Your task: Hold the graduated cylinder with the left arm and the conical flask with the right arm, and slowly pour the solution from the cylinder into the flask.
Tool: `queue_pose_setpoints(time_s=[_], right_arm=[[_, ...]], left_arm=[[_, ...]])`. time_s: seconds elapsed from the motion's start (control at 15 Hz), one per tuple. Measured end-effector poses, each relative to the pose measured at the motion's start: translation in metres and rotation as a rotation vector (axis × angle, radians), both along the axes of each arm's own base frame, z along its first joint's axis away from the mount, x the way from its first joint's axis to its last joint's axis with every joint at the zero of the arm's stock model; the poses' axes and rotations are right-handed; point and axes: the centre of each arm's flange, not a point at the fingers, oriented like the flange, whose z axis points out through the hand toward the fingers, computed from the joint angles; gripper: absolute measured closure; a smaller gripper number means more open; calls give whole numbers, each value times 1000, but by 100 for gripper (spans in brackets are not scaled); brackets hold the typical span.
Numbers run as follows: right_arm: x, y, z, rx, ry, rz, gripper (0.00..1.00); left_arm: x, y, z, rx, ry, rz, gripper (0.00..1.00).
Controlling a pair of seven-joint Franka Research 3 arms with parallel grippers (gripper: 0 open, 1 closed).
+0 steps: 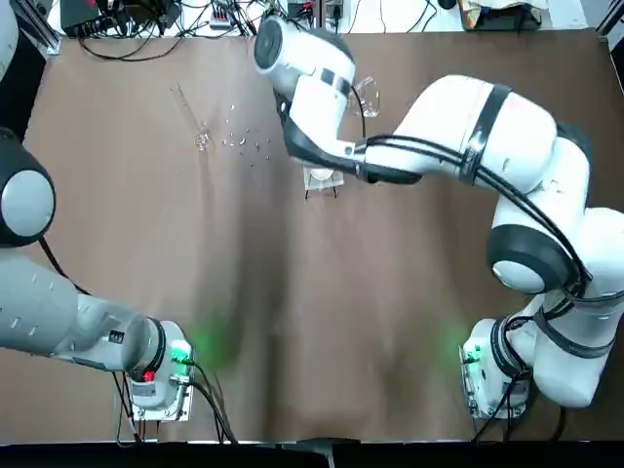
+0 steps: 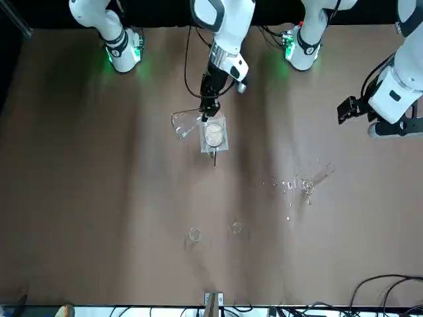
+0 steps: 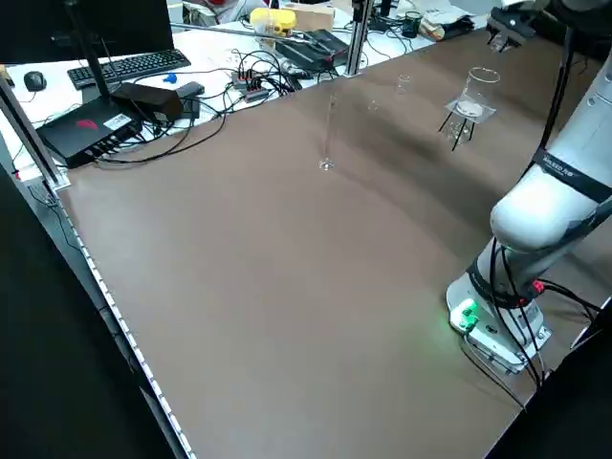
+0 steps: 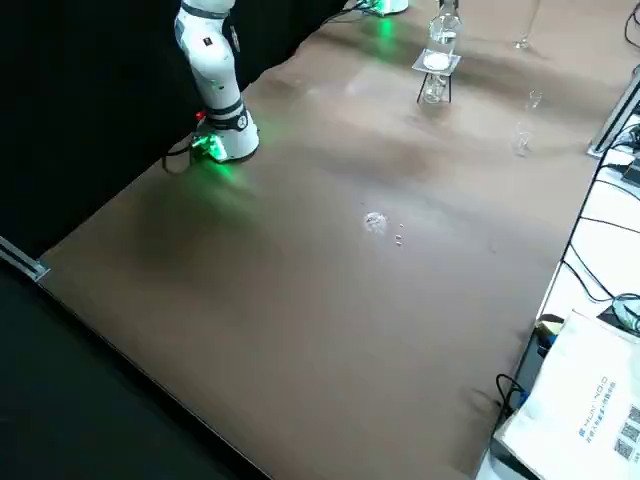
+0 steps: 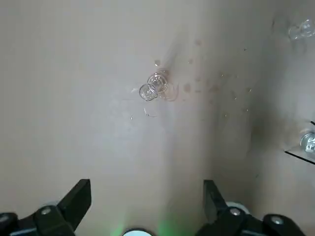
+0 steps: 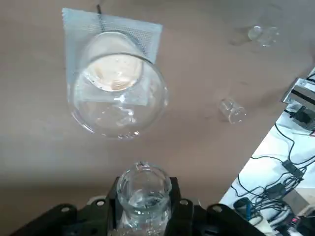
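Right arm has the flask; cylinder not yet picked up.

My right pincer [image 6: 142, 216] is clamped on the conical flask [image 6: 118, 93] neck above the mesh stand [image 2: 214, 135]; my left pincer [image 5: 146, 196] hovers wide open, empty, over the upright graduated cylinder [image 3: 328, 134], so I'd descend squarely and close gently.

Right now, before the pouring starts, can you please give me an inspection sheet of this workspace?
Surface: brown table, small drops beside the graduated cylinder.
Job's things: graduated cylinder upright, untouched; conical flask over the gauze stand, resting or lifted cannot tell.
Clutter: two small glass vessels towards the far edge.
Grippers: left gripper open above the cylinder; right gripper shut on the flask's neck.
Cables: bundle along the far edge.
Surroundings: keyboard on a side desk.
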Motion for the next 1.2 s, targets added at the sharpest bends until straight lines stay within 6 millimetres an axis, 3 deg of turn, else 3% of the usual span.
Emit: queue_pose_setpoints(time_s=[0.33, 0.6, 0.87, 1.13, 1.2], right_arm=[[53, -55, 52, 174, 51, -105, 61], [104, -124, 87, 314, 128, -191, 61], [162, -226, 114, 484, 237, -233, 61], [206, -334, 110, 610, 307, -243, 61], [224, -391, 100, 680, 336, -236, 61]], left_arm=[[0, 0, -1, 0, 2, 0, 0], [0, 0, -2, 1, 4, 0, 0], [0, 0, -3, 1, 6, -1, 0], [0, 0, -4, 1, 8, -1, 0], [0, 0, -4, 1, 8, -1, 0]])
